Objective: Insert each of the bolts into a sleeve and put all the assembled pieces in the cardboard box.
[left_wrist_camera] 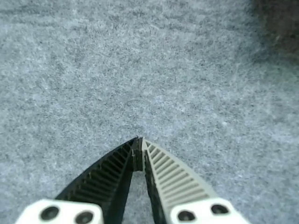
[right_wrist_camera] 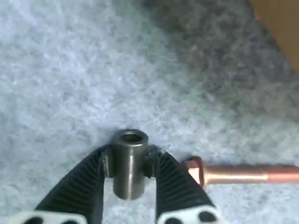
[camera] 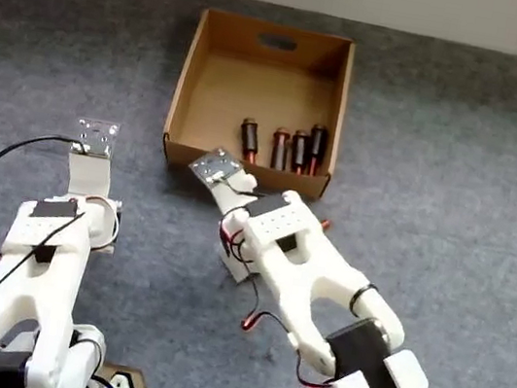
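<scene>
The sleeve [right_wrist_camera: 129,179] is clamped, seemingly upright, in the right end effector [right_wrist_camera: 128,158]; the bolt [right_wrist_camera: 243,174] is laid just beside it, crosswise, head nearest.

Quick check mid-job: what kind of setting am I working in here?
Probably a small tabletop test bench: a grey felt-like mat covers the surface, an open cardboard box holds assembled pieces, and the right gripper grips a sleeve beside a loose bolt.
</scene>
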Controlling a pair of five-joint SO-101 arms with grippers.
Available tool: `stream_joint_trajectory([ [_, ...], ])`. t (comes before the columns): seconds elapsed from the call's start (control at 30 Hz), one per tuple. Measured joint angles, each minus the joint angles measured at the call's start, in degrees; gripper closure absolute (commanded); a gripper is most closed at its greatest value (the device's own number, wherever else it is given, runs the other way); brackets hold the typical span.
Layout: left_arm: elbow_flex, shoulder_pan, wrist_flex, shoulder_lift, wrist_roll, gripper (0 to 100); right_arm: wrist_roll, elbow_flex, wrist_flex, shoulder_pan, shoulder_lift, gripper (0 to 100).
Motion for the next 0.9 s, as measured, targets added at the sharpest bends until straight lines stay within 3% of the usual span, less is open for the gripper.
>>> stream_joint_trajectory([
  [0.13, 0.0, 0.0, 0.0, 0.0, -0.09, 99, 0.09, 1.67, 1.58, -0.44, -7.38, 99.4],
  [0.3, 0.0, 0.0, 0.0, 0.0, 0.0, 99, 0.09, 10.2, 1.67, 1.32, -28.57, 99.4],
  [0.67, 0.0, 0.09, 0.0, 0.0, 0.0, 99, 0.09, 33.93, 0.09, 21.45, -67.78, 99.3],
  [0.9, 0.0, 6.24, 0.0, 0.0, 0.0, 99, -10.9, 50.9, -8.26, 31.82, -81.67, 99.3],
])
